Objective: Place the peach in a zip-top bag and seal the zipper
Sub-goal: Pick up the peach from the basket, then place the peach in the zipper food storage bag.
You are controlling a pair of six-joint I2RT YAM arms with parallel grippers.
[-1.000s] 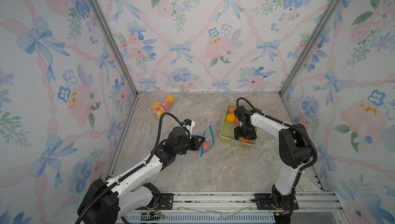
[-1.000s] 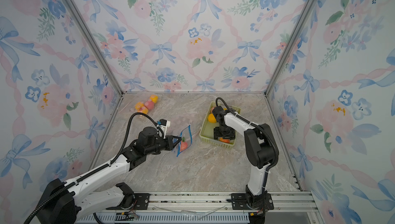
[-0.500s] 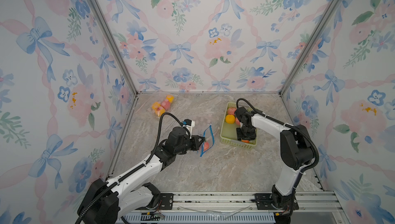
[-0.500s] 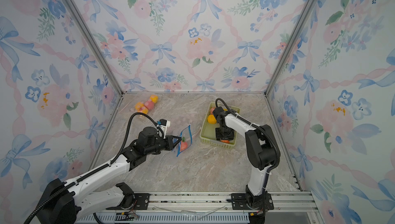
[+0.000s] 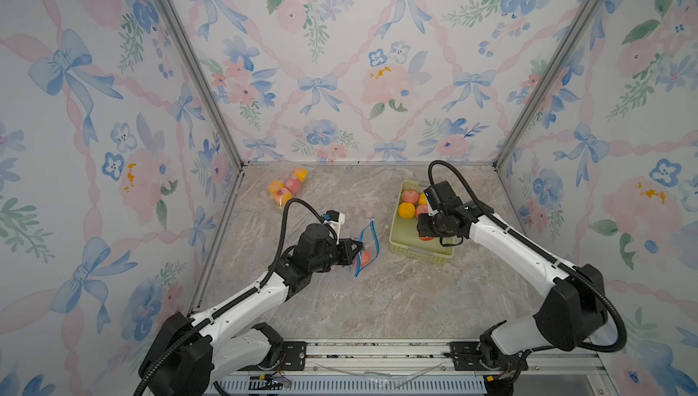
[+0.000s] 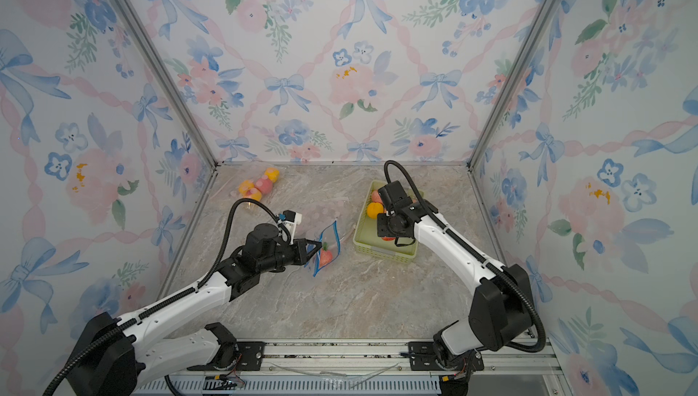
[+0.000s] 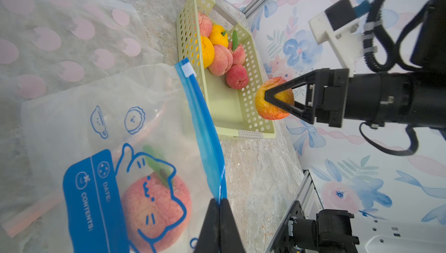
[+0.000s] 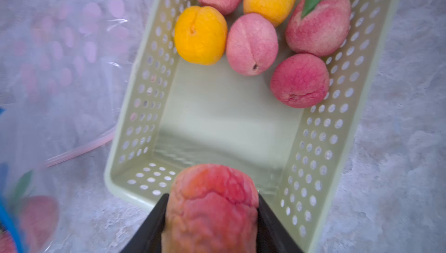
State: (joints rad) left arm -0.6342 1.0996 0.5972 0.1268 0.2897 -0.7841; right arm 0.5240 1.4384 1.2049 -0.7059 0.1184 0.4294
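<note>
Reaching over basket (image 5: 423, 250), right tool (image 8: 212, 225) clamping peach (image 7: 264, 110)

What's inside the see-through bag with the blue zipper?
One pink peach with a green leaf, seen through the zip-top bag. The blue label hides whatever lies behind it.

A pale green perforated basket (image 5: 423, 252) sits at right on the marble bench (image 5: 396, 299), bagged fruit (image 5: 287, 188) far left, bow-patterned walls (image 5: 340, 73) behind.

One green basket (image 8: 135, 109), four pink peaches (image 8: 251, 44), two yellow fruits (image 8: 200, 35), one held peach (image 8: 212, 203), one bagged peach (image 7: 149, 206)
</note>
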